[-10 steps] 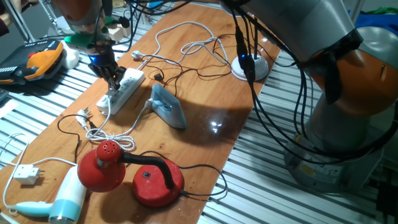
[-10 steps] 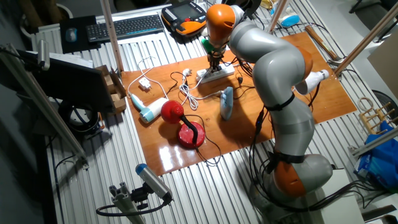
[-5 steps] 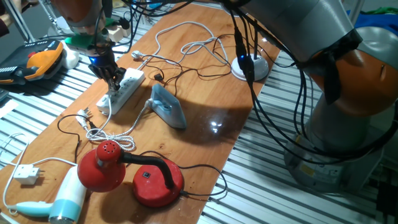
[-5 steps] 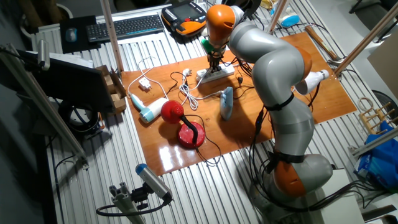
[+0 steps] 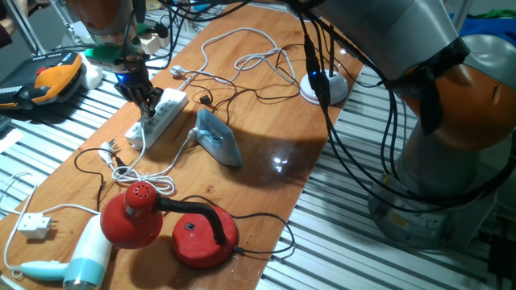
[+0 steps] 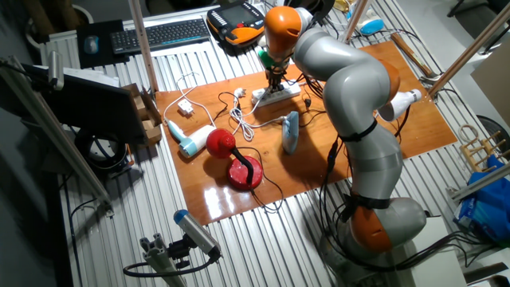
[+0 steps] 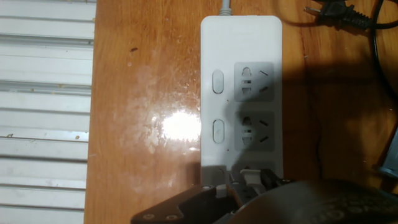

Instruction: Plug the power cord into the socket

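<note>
Gripper [image 5: 150, 103]: tips down on the socket [image 5: 157, 116], directly above its middle outlets; the fingers are nearly shut, most likely clamped on a plug, the hand view showing only the hand's dark underside at the bottom edge.

Socket [image 7: 242, 93]: long axis runs up the hand view; two outlets bare, a third under the hand.

Power cord [image 5: 242, 93]: thin black cable trailing across the board beyond the socket; black two-pin plug end at the top right of the hand view.

Arm: reaches over the table, wrist vertical.
</note>
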